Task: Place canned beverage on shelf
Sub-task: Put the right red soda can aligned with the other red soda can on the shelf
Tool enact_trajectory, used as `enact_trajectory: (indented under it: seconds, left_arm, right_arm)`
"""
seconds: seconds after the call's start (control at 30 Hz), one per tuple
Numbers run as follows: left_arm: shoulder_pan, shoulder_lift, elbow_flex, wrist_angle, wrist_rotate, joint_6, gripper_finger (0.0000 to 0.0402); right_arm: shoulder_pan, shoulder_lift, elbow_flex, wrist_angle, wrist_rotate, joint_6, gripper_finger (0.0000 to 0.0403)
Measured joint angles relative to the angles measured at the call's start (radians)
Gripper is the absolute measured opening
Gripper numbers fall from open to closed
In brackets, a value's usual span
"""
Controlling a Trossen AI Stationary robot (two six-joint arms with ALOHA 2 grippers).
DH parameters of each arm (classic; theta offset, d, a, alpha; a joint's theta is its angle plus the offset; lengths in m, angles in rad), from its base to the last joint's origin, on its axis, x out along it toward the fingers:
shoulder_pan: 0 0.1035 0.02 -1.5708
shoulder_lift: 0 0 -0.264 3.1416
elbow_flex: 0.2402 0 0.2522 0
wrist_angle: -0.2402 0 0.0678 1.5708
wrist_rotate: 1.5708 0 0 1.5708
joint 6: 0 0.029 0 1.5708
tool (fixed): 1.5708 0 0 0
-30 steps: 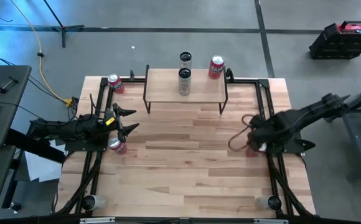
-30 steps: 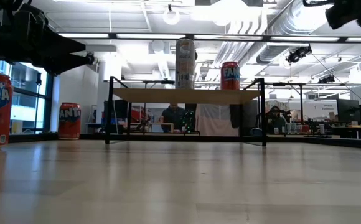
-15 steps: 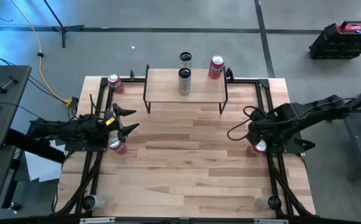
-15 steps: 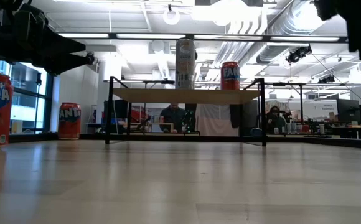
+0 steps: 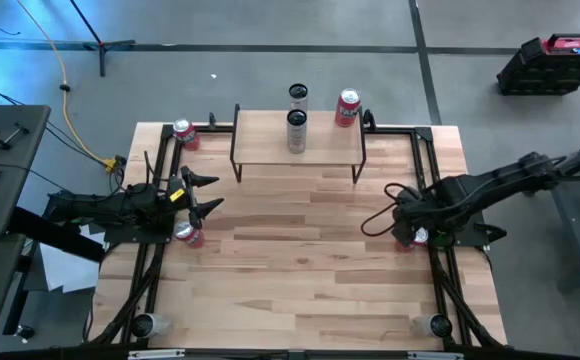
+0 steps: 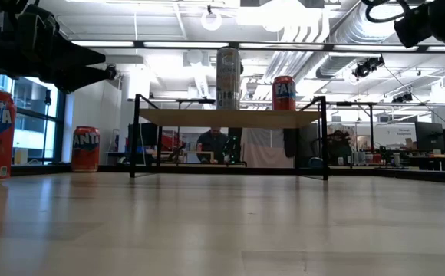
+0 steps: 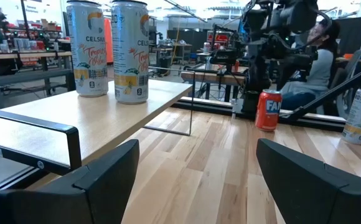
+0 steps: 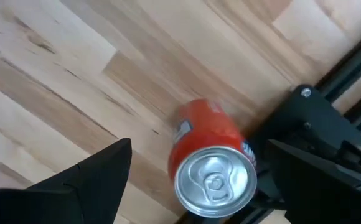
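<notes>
Standing upright beneath the right claw (image 8: 193,180) — spread wide — an orange can (image 8: 213,160), silver-topped.

The shelf (image 5: 315,140) has a light wood top and black legs. The Fanta can (image 8: 212,168) is orange-red with silver lid. Two Celsius cans (image 7: 131,51) are white with yellow-orange print.

Orange aluminium drink can (image 8: 213,163) seen from above on pale wood-plank tabletop (image 8: 93,68).
Stands upright, silver lid and pull tab facing up, between two dark, widely parted fingers (image 8: 81,183) of right gripper (image 8: 196,186); touches neither; sits just beside black metal frame (image 8: 311,118) at table edge.
</notes>
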Motion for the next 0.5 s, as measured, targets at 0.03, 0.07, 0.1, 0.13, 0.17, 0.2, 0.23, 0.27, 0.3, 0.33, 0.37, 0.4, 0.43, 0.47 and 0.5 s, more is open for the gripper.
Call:
enact_trajectory:
  seconds: [0.03, 0.07, 0.1, 0.13, 0.17, 0.2, 0.23, 0.27, 0.3, 0.33, 0.37, 0.4, 0.43, 0.47, 0.5]
  left_arm:
    - [0.000, 0.000, 0.000, 0.000, 0.000, 0.000, 0.0314]
    - [0.000, 0.000, 0.000, 0.000, 0.000, 0.000, 0.0314]
    - [0.000, 0.000, 0.000, 0.000, 0.000, 0.000, 0.0314]
    - [0.000, 0.000, 0.000, 0.000, 0.000, 0.000, 0.0314]
    - [0.000, 0.000, 0.000, 0.000, 0.000, 0.000, 0.0314]
    - [0.000, 0.000, 0.000, 0.000, 0.000, 0.000, 0.0314]
    - [0.000, 0.000, 0.000, 0.000, 0.000, 0.000, 0.0314]
    - [0.000, 0.000, 0.000, 0.000, 0.000, 0.000, 0.0314]
    - [0.000, 0.000, 0.000, 0.000, 0.000, 0.000, 0.0314]
    - [0.000, 0.000, 0.000, 0.000, 0.000, 0.000, 0.0314]
    - [0.000, 0.000, 0.000, 0.000, 0.000, 0.000, 0.0314]
    - [0.000, 0.000, 0.000, 0.000, 0.000, 0.000, 0.0314]
    - [0.000, 0.000, 0.000, 0.000, 0.000, 0.000, 0.0314]
    - [0.000, 0.000, 0.000, 0.000, 0.000, 0.000, 0.0314]
    - [0.000, 0.000, 0.000, 0.000, 0.000, 0.000, 0.0314]
  right_arm:
    - [0.006, 0.000, -0.007, 0.000, -0.004, 0.011, 0.0351]
    - [0.012, 0.000, -0.016, -0.002, -0.009, 0.023, 0.0351]
    - [0.019, 0.000, -0.025, -0.003, -0.022, 0.035, 0.0351]
    - [0.028, 0.000, -0.033, -0.003, -0.037, 0.046, 0.0351]
    - [0.038, 0.000, -0.040, -0.003, -0.050, 0.052, 0.0351]
    - [0.047, 0.000, -0.046, -0.002, -0.055, 0.060, 0.0351]
    - [0.054, 0.000, -0.050, -0.002, -0.057, 0.073, 0.0351]
    - [0.059, 0.000, -0.054, -0.001, -0.057, 0.082, 0.0351]
    - [0.064, 0.000, -0.059, -0.001, -0.061, 0.093, 0.0351]
    - [0.068, 0.000, -0.060, -0.005, -0.071, 0.099, 0.0351]
    - [0.070, 0.000, -0.060, -0.006, -0.080, 0.102, 0.0351]
    - [0.071, 0.000, -0.060, -0.005, -0.083, 0.102, 0.0351]
    - [0.068, 0.000, -0.060, -0.005, -0.083, 0.103, 0.0351]
    - [0.065, 0.000, -0.060, -0.005, -0.084, 0.104, 0.0351]
    - [0.062, 0.001, -0.060, -0.005, -0.084, 0.106, 0.0351]
